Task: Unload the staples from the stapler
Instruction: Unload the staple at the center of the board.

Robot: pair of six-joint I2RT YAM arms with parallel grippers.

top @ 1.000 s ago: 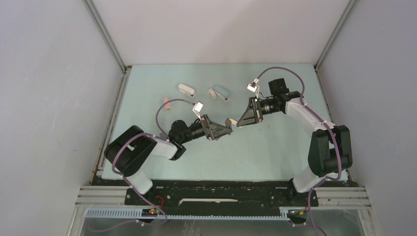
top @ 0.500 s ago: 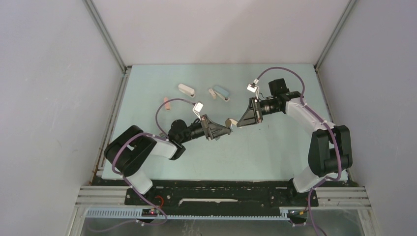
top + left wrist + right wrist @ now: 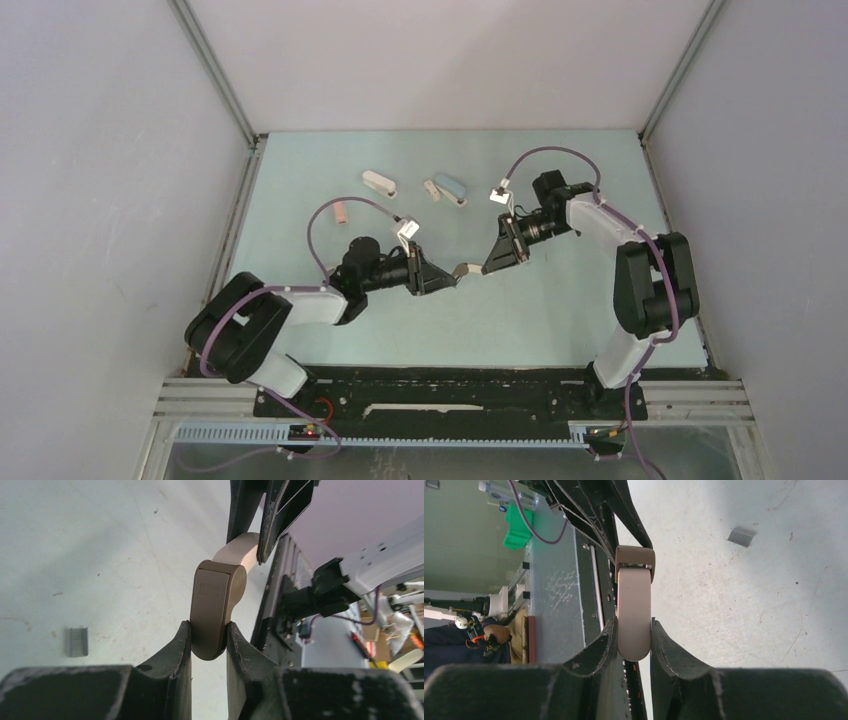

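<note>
Going left to right: your left gripper has its jaws pinched in close on the rounded end of the darker tan half of the stapler. The pads sit flat on both sides, so that's a real grip, not a hover. On the table, off to the left of those jaws and near them, lies a short grey strip of staples, touching nothing else. Whether more are sitting inside the magazine, I can't tell from these views. Moving right, the stapler hangs in the air between your two arms, folded open at the hinge, with its long axis running roughly from one gripper to the other. Your right gripper is clamped just as narrowly on the paler half. From its camera the strip of staples lies out past the far end of the stapler, up and to the right. So I'd guess the left arm is the nearer one if that strip needs handling, though it would have to let go of its half first. As for writing, there's a small raised rectangle on the tan half that could be a logo, but it's unreadable, and I can't spot any other brand or label.
</note>
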